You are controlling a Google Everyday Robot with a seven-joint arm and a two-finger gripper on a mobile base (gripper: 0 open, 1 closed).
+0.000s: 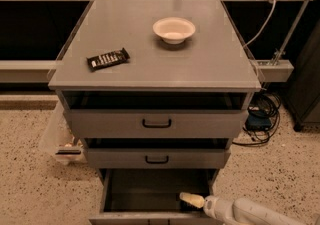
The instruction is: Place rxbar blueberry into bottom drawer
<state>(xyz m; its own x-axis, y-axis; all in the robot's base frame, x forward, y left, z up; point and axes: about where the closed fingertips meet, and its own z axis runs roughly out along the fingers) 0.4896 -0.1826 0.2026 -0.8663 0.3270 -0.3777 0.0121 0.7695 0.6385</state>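
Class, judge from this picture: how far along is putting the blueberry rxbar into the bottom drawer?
Done: the bottom drawer stands open. In hand: the gripper reaches inside it, at the front right. Left: drawing the gripper back, since a dark bar shows in the drawer. A dark bar lies on the cabinet top; its kind cannot be told.

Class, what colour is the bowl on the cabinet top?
Cream-white bowl, clearest in the camera view; the gripper is inside the open bottom drawer.

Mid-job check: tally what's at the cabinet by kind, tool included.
Drawers: 3 (top drawer, middle drawer, bottom drawer)
Bowls: 1 (white bowl)
Bars: 2 (one on the cabinet top, one in the bottom drawer)
Tool: 1, in the bottom drawer's right side
Total: 7
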